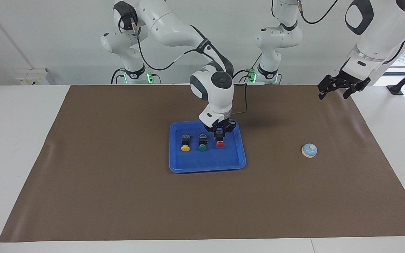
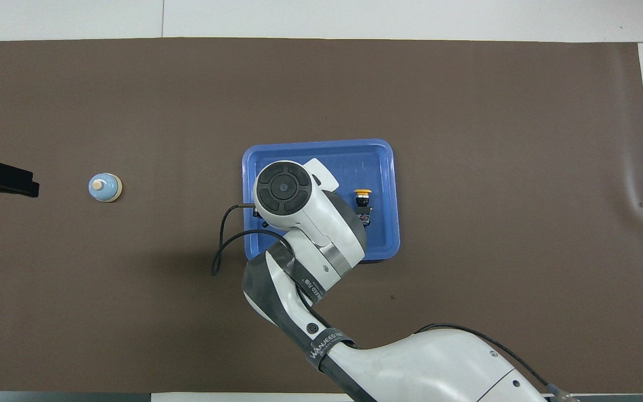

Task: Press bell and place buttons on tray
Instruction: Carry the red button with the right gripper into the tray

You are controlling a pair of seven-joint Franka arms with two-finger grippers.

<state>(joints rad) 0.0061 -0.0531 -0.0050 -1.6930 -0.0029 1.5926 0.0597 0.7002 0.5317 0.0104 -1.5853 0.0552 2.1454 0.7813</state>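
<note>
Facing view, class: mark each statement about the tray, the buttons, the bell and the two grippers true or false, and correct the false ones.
1. All three buttons lie in the tray. True: the yellow button, green button and red button are there.
2. The bell sits in the tray. False: it stands on the brown mat, toward the left arm's end of the table.
3. The right gripper is shut on the red button. True.
4. The left gripper is pressing the bell. False: it hangs open in the air, apart from the bell.
5. The green button lies between the yellow and red ones. True.
</note>
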